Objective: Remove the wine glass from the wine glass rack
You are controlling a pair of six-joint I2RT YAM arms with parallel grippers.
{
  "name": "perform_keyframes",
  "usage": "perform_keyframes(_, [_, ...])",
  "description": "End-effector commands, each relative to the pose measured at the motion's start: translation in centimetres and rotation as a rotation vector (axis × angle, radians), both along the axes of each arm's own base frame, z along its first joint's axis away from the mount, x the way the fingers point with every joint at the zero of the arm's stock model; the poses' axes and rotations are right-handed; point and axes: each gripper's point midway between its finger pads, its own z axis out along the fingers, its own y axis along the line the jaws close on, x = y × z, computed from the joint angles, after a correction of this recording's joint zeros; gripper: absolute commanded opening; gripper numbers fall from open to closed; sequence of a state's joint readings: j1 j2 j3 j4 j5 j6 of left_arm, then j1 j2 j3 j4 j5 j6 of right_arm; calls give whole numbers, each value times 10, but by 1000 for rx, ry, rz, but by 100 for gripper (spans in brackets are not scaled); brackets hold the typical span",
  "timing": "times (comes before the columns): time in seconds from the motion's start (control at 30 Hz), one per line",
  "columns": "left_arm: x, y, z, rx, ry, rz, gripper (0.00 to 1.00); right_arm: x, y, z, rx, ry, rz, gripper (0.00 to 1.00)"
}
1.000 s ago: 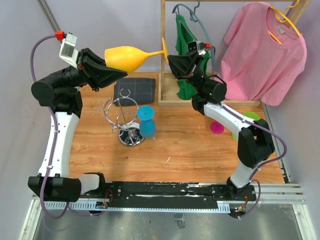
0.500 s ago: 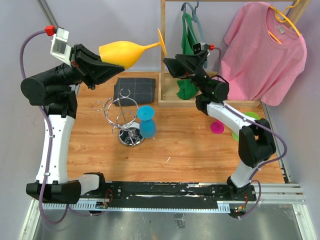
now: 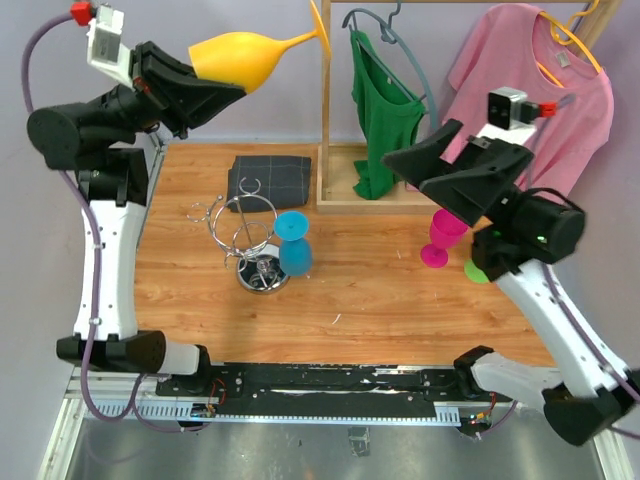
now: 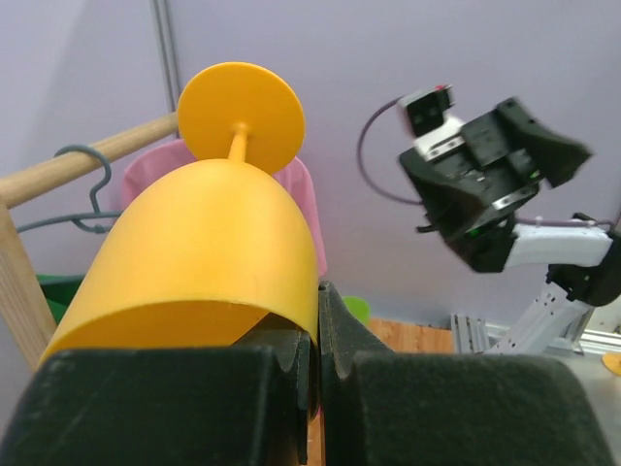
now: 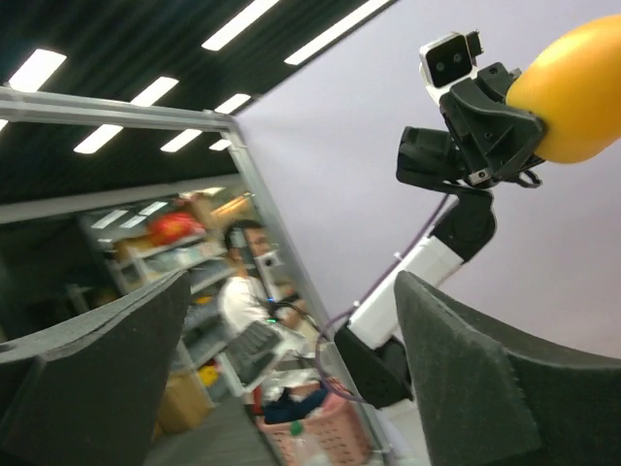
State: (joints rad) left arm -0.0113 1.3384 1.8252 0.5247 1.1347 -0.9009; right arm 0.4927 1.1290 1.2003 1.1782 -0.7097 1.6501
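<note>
Clamping tight with the left gripper (image 3: 222,95) on the bowl rim of the yellow wine glass (image 3: 238,58), well clear of the wine glass rack (image 3: 250,235) and high over the far left corner of the table (image 3: 380,295); holding it on its side, round foot pointing toward the wooden clothes rack (image 3: 326,110). Pinching the bowl's wall between the two black fingers (image 4: 262,388) in the left wrist view, the bowl's inside partly showing. Spreading the right gripper (image 3: 425,185) wide and gripping nothing, raised above the table's right side. Working over a table carrying the wine glass rack left of its middle, with a blue glass (image 3: 293,242) foot-up and touching the rack's right side, hanging or resting being impossible to tell; a pink glass (image 3: 440,240) upright near the right edge, partly behind the right gripper; a folded dark cloth (image 3: 270,180) by the far edge. Backing onto a green garment (image 3: 380,110) and a pink T-shirt (image 3: 520,90) hanging from the clothes rack
</note>
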Motion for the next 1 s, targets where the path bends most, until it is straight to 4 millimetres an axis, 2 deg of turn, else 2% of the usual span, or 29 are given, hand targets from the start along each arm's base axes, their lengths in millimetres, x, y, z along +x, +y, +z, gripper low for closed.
perform_keyframes(0.0, [36, -10, -14, 1, 140, -42, 0, -9, -1, -12, -263, -101, -270, 91])
perform_keyframes(0.07, [42, -21, -20, 21, 156, -82, 0, -13, -13, -8, -315, -108, -398, 96])
perform_keyframes(0.1, [46, -26, -24, 24, 171, -98, 0, -12, -18, -12, -348, -80, -444, 97])
perform_keyframes(0.27, [59, -53, -39, 60, 209, -134, 0, -25, -47, -9, -345, -56, -597, 97])
perform_keyframes(0.3, [67, -57, -43, 76, 223, -100, 0, -28, -51, -11, -344, -48, -617, 97])
perform_keyframes(0.33, [76, -63, -45, 108, 161, -35, 0, -29, -55, -12, -340, -39, -633, 97])
perform_keyframes(0.37, [84, -70, -54, 145, 166, -4, 0, -32, -59, -13, -336, -31, -647, 97])
perform_keyframes(0.47, [86, -80, -69, 204, 163, 25, 0, -37, -71, -19, -328, 4, -693, 98])
perform_keyframes(0.57, [81, -90, -88, 273, 153, 48, 0, -37, -84, -26, -334, 48, -760, 98])
perform_keyframes(0.67, [70, -101, -115, 370, 167, 65, 0, -34, -101, -38, -355, 117, -849, 100])
perform_keyframes(0.77, [57, -118, -151, 482, 172, 78, 0, -24, -119, -52, -389, 196, -954, 99])
perform_keyframes(0.87, [29, -143, -187, 610, 139, 53, 0, -13, -138, -69, -450, 278, -1065, 99])
perform_keyframes(0.97, [15, -160, -225, 736, 171, 50, 0, -5, -152, -87, -537, 349, -1148, 99])
